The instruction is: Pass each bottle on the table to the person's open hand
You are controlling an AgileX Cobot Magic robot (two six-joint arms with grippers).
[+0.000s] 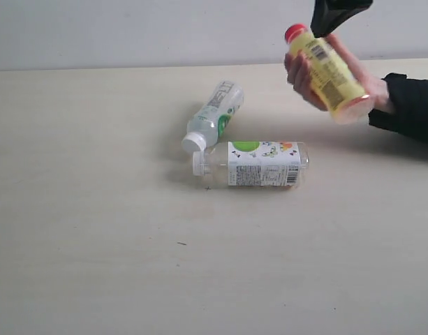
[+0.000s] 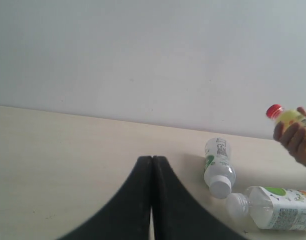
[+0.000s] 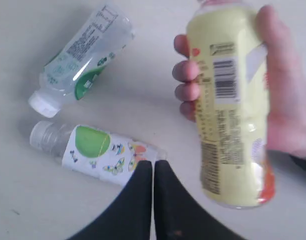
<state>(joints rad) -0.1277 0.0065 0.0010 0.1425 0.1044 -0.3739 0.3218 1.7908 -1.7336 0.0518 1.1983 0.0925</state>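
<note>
I see the yellow bottle [image 1: 330, 75], red-capped with a barcode label, in the person's hand [image 1: 299, 78]. The fingers curl round its middle and hold it clear of my counter [image 1: 95, 244] at a slant, cap uppermost. A black sleeve covers the wrist. Two clear bottles lie on their sides on the pale counter. The angled bottle [image 1: 215, 115] has a white-green label. The crosswise bottle [image 1: 259, 164], on the near side of it, shows a green spot and butterflies. Their white caps lie just beside each other.
</note>
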